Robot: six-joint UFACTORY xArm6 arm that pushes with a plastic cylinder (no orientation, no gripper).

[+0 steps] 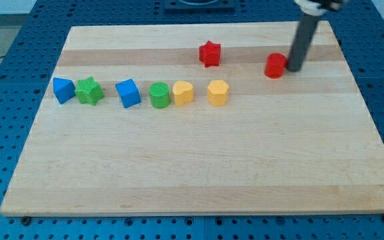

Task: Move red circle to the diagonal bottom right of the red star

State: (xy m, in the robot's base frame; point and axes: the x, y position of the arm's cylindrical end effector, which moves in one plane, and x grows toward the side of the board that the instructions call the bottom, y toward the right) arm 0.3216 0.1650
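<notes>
The red circle (275, 65) sits on the wooden board at the view's upper right. The red star (209, 53) lies to its left and slightly higher, about a hundred pixels away. My tip (293, 69) is at the red circle's right side, touching or almost touching it. The dark rod rises from there toward the view's top edge.
A row of blocks runs along the board's left half: a blue triangle-like block (62, 89), a green star (89, 91), a blue cube (128, 93), a green cylinder (159, 95), a yellow block (183, 93) and a yellow hexagon (218, 93). The board (192, 167) rests on a blue perforated table.
</notes>
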